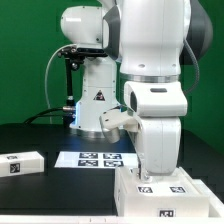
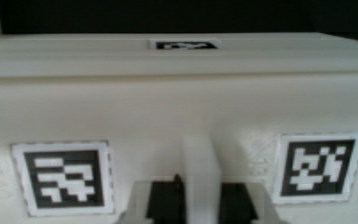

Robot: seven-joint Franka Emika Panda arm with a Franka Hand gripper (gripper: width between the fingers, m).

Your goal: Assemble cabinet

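The cabinet (image 1: 165, 197) is a white box with black-and-white tags at the front of the table, toward the exterior view's right. It fills the wrist view (image 2: 176, 95), showing two tags on its upper face and one on the front face. My gripper (image 2: 202, 203) is right down on it. The two dark fingers (image 2: 165, 203) stand close together with a pale strip of the cabinet between them. In the exterior view the arm's white hand (image 1: 160, 140) stands upright over the box and hides the fingertips. A loose white tagged panel (image 1: 20, 164) lies at the exterior view's left.
The marker board (image 1: 95, 157) lies flat on the black table behind the cabinet. The white robot pedestal (image 1: 95, 105) with a black triangle logo stands at the back, with a black cable and stand to its left. A green wall closes the scene.
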